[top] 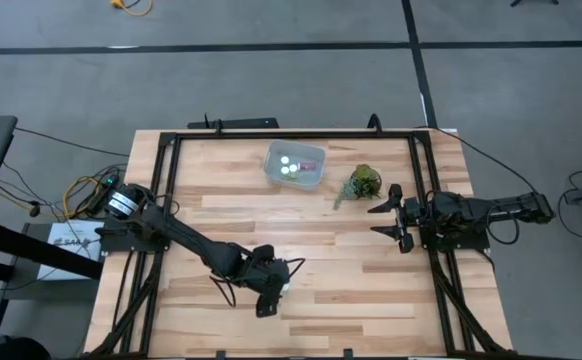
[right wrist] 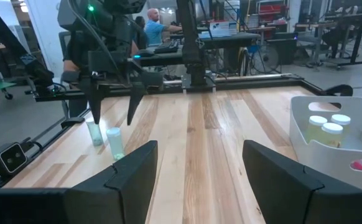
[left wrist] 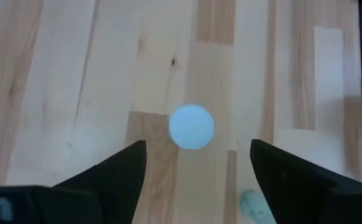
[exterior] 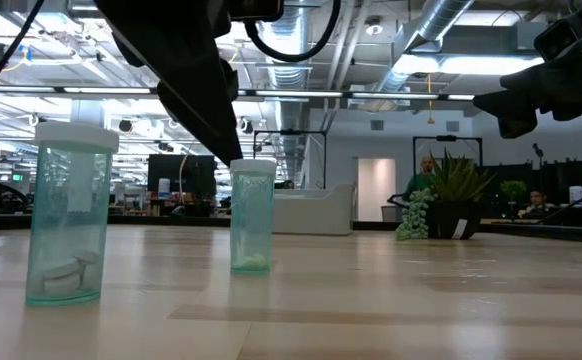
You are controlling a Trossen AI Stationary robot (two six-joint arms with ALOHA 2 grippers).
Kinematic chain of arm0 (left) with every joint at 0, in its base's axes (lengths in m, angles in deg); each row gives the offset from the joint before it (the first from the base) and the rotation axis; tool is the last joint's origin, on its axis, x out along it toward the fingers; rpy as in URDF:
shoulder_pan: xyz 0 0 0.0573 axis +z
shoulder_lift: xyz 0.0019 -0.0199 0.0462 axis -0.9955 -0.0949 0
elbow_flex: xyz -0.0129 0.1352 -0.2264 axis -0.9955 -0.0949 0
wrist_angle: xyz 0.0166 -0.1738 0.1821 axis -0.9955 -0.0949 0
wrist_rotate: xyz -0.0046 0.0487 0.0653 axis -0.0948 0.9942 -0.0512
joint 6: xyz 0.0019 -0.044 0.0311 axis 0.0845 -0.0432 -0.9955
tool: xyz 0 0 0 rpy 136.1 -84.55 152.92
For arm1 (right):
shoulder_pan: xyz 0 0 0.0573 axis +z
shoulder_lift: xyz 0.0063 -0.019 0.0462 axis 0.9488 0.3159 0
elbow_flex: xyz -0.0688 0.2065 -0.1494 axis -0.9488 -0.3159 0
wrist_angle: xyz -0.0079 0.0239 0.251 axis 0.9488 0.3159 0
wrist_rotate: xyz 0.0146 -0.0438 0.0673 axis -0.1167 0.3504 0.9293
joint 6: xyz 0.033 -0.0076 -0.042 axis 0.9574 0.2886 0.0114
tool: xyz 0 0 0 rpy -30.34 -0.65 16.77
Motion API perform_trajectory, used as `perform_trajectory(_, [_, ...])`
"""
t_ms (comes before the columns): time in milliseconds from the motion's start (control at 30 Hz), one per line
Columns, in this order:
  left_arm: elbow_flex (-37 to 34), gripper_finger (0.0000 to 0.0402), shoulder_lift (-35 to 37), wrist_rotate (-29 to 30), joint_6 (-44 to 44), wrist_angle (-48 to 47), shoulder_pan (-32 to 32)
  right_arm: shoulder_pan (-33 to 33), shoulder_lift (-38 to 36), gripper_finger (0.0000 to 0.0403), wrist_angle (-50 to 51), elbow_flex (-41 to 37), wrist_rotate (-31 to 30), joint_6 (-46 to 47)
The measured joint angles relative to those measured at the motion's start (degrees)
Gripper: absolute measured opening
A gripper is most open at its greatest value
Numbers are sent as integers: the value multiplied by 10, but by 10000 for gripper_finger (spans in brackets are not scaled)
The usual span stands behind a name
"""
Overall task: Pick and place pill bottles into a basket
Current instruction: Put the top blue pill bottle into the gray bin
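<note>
Two pill bottles with white caps and translucent green sides stand upright on the table near its front, shown in the low view (exterior: 68, 215) (exterior: 252, 217) and in the right wrist view (right wrist: 94, 132) (right wrist: 114, 143). My left gripper (left wrist: 196, 158) is open and points down above them, a finger on each side of one white cap (left wrist: 192, 126) without touching it; the second bottle (left wrist: 254, 203) stands beside. The basket (top: 313, 178) stands at the far middle, with several bottles (right wrist: 331, 129) inside. My right gripper (top: 373, 220) is open and empty at the right.
A green leafy clump in a dark pot (top: 364, 182) stands between the basket and my right gripper. A black frame (top: 271, 136) runs around the table's edges. Bare wood lies between the two standing bottles and the basket. People sit in the room behind the table (right wrist: 151, 25).
</note>
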Motion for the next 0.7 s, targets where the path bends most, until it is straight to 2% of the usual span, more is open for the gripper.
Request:
perform_trajectory(167, [-14, 279, 0, 2, -1, 17, 4, 0, 0, 230, 0, 0, 0, 0])
perform_trajectory(467, [-81, 280, 0, 1, -4, 137, 5, 0, 0, 230, 0, 0, 0, 0])
perform_trajectory(700, [-92, 280, -6, 12, -42, 173, 10, 0, 0, 230, 0, 0, 0, 0])
